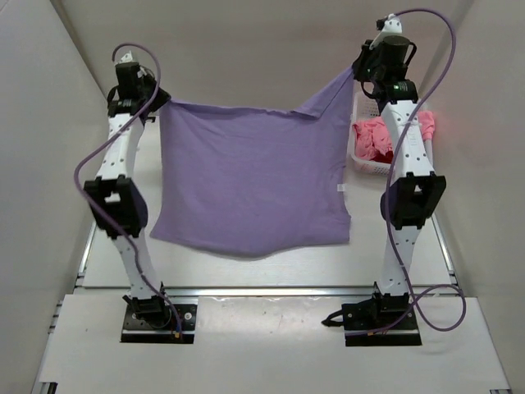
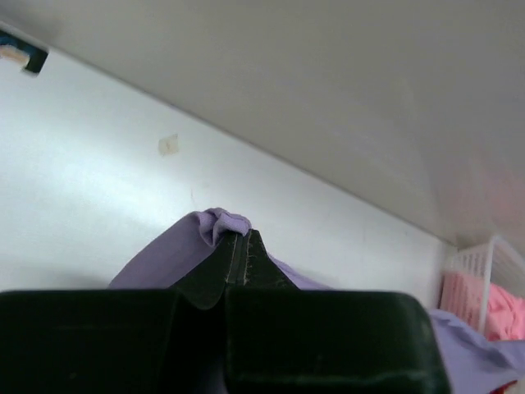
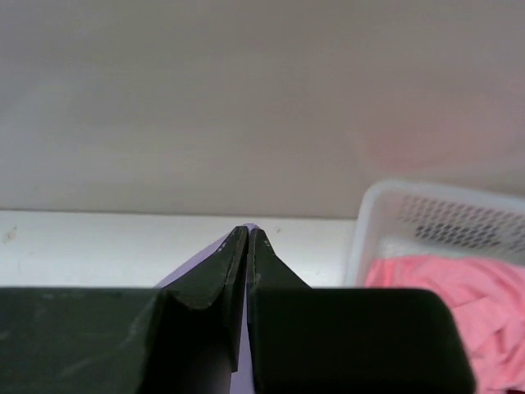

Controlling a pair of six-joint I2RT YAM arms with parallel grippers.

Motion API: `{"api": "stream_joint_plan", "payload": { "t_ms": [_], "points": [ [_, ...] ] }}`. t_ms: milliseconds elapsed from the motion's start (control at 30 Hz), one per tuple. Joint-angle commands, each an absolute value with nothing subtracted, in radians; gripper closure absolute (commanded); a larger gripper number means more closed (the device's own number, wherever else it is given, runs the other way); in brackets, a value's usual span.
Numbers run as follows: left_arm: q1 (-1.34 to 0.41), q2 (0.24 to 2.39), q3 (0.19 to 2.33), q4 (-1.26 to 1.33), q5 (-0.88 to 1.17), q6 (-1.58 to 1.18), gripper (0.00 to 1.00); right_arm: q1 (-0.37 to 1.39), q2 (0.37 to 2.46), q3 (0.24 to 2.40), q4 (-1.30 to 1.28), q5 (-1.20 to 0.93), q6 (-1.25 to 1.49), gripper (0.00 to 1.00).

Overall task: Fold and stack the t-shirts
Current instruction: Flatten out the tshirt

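Note:
A lavender purple t-shirt (image 1: 250, 180) hangs spread between my two arms above the table, its lower hem near the front. My left gripper (image 1: 156, 103) is shut on its upper left corner, and a bunch of purple cloth (image 2: 217, 223) pokes out past the closed fingertips (image 2: 243, 246). My right gripper (image 1: 357, 72) is shut on the upper right corner, raised higher, with a sliver of purple fabric (image 3: 209, 254) beside its closed fingers (image 3: 248, 238). A pink t-shirt (image 1: 376, 138) lies crumpled in the white basket (image 1: 367, 167). The dark red one shows under the pink one.
The white lattice basket (image 3: 426, 213) stands at the table's far right, just behind the right arm. Grey walls close in at the back and both sides. Purple cables loop off both arms.

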State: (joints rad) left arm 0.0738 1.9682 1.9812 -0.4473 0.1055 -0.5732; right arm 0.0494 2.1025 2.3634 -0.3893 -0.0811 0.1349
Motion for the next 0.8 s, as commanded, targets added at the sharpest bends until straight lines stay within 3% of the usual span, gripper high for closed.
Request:
{"api": "stream_joint_plan", "payload": {
  "t_ms": [0,67,167,300,400,533,600,767],
  "points": [
    [0.063,2.055,2.290,-0.500,0.112,-0.592,1.00,0.022,2.065,2.531,-0.269,-0.169,0.232,1.00],
    [0.084,2.088,2.428,-0.482,0.148,-0.655,1.00,0.003,2.036,2.560,-0.252,-0.160,0.264,0.99],
    [0.127,1.984,2.301,-0.336,0.198,-0.712,1.00,-0.030,1.968,2.574,-0.225,-0.189,0.293,1.00],
    [0.139,1.899,2.313,-0.362,0.163,-0.652,1.00,-0.051,1.890,2.563,-0.236,-0.218,0.305,1.00],
    [0.149,1.821,2.197,-0.339,0.132,-0.618,1.00,-0.005,1.803,2.501,-0.310,-0.155,0.243,1.00],
    [0.162,1.738,2.038,-0.319,0.106,-0.578,1.00,0.020,1.665,2.144,-0.313,-0.098,0.229,1.00],
    [0.161,1.677,1.848,-0.282,0.104,-0.571,1.00,0.029,1.525,1.812,-0.243,-0.066,0.251,1.00],
    [0.146,1.429,1.373,-0.220,0.022,-0.515,1.00,0.022,1.297,1.333,-0.230,0.032,0.296,1.00]
  ]
}}
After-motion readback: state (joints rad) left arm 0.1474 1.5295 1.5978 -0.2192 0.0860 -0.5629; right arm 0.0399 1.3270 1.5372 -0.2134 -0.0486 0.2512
